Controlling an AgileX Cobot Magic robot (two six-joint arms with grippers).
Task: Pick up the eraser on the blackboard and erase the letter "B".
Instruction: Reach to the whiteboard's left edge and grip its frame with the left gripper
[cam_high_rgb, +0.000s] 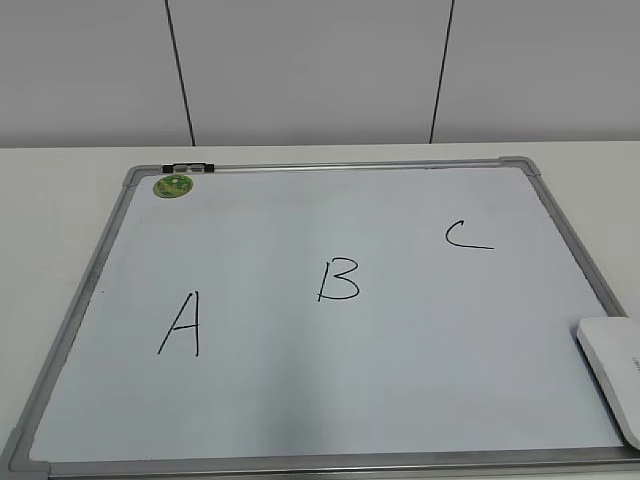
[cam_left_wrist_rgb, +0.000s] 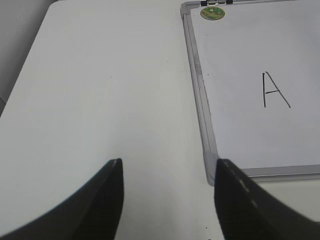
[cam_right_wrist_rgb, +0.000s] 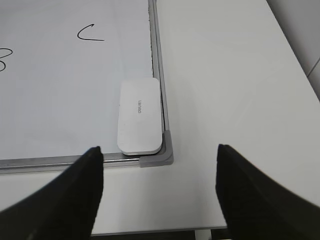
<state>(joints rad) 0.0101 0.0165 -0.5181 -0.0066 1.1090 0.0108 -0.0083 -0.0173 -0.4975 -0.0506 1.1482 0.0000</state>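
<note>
The blackboard is a white board with a grey frame, lying flat on the table. The letter "B" stands in black marker at its middle, between "A" and "C". The eraser, a flat white block, lies in the board's near right corner; it also shows in the right wrist view. My right gripper is open and empty, above the table just short of that corner. My left gripper is open and empty, beside the board's near left corner. Neither gripper shows in the exterior view.
A small round green magnet sits at the board's far left corner, next to a black clip. White table extends left of the board and also right of it. The table's front edge lies under my right gripper.
</note>
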